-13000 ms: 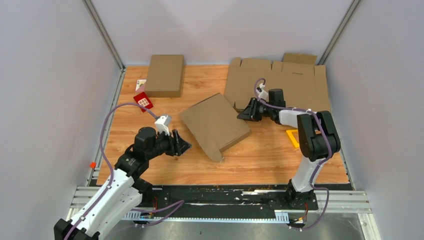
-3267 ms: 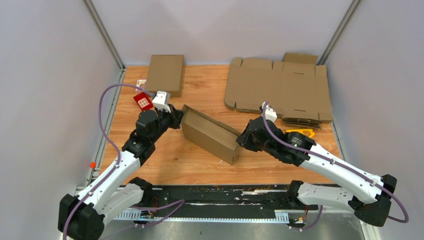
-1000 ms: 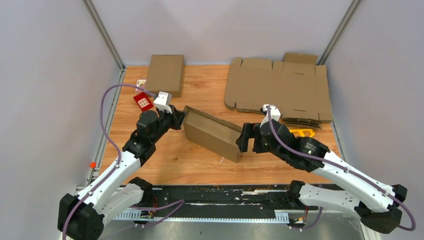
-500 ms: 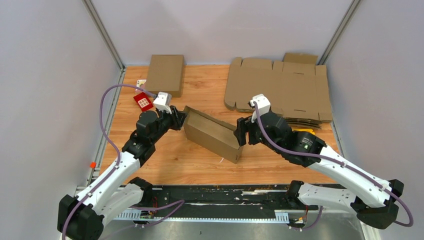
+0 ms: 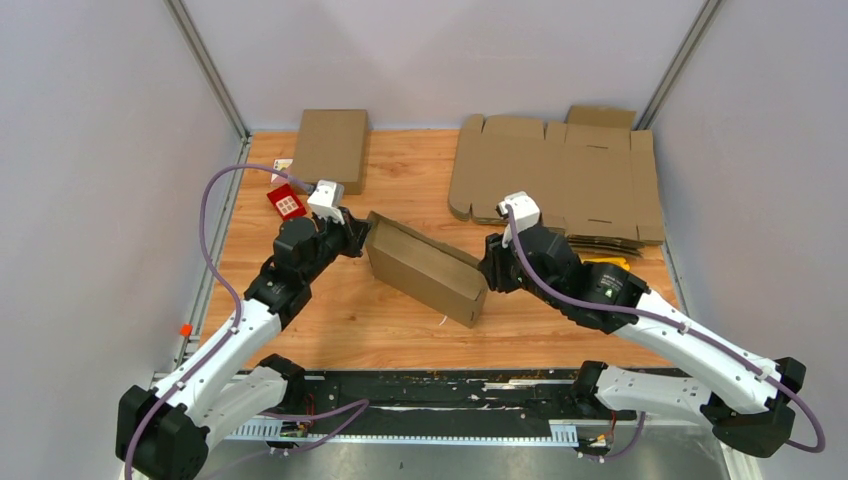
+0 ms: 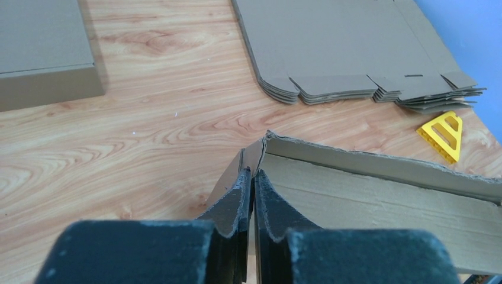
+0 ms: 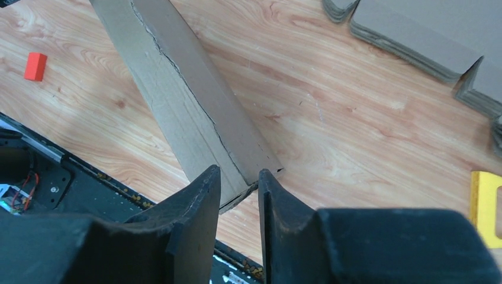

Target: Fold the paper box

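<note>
Left hand [image 6: 253,173] pinches the paper box [image 5: 425,268] corner, right hand [image 7: 240,173] straddles its end, grip unclear; uneven pull could tear it

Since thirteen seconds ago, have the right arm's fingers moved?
Yes. The right fingers have come nearer, away from the stack of blanks, to the right end of the paper box.

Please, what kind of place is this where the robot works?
Probably a lab test cell for box folding: plain grey walls on a metal frame, a wooden table, and a stack of flat cardboard blanks behind the partly folded paper box.
</note>
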Robot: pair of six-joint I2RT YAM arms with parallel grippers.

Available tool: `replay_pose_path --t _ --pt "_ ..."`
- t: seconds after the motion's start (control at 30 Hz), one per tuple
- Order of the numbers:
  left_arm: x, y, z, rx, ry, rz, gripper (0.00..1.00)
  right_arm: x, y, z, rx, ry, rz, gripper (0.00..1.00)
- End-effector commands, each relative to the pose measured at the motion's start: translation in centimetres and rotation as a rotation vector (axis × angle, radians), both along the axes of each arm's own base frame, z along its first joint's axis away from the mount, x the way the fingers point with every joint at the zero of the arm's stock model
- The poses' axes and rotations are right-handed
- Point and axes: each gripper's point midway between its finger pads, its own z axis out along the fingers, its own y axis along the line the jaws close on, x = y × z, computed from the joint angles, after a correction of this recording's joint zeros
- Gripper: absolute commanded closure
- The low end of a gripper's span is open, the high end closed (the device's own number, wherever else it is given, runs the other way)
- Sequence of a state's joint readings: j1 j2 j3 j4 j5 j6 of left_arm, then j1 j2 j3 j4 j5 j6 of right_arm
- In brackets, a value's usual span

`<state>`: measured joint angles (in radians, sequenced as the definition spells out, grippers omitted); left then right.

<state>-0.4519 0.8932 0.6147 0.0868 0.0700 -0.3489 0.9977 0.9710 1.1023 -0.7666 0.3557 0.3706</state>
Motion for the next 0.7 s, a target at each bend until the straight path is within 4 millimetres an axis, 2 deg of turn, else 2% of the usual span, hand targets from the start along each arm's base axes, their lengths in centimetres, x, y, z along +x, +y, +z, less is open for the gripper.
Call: replay_pose_path --t 0.0,0.1,0.17,0.3,0.47,0.5,0.53,0.63,0.67 --pt "0.1 -0.2 1.6 0.000 -0.047 -0.014 0.94 -0.9 0.4 -1.4 0.026 0.084 -0.013 0.72" --pt "0.0 -0.2 1.6 0.001 -0.048 -0.014 1.00 -1.3 0.4 -2.7 0.019 0.130 -0.023 0.75" --pt "0.0 -0.3 1.4 0.001 -0.045 -0.019 1.00 -1.5 0.4 -3.2 0.026 0.146 -0.030 0.77" --pt "0.0 -0.4 1.3 0.001 -0.042 -0.024 1.00 -1.7 0.6 -3.4 0.059 0.157 -0.031 0.95" --pt "-0.2 -0.3 1.2 0.002 -0.043 -0.021 1.00 -2.0 0.9 -3.8 0.069 0.175 -0.025 0.92" --pt "-0.2 -0.2 1.2 0.001 -0.043 -0.019 1.00 -2.0 0.9 -3.9 0.070 0.179 -0.030 0.90" --pt "-0.3 -0.2 1.1 -0.001 -0.043 -0.018 1.00 -1.9 0.9 -4.0 0.071 0.183 -0.040 0.83" --pt "-0.4 -0.1 1.2 -0.004 -0.046 -0.012 1.00 -1.8 1.0 -3.7 0.091 0.180 -0.054 0.54" --pt "-0.4 0.0 1.2 -0.007 -0.044 -0.005 1.00 -1.6 0.8 -3.5 0.092 0.171 -0.059 0.41"
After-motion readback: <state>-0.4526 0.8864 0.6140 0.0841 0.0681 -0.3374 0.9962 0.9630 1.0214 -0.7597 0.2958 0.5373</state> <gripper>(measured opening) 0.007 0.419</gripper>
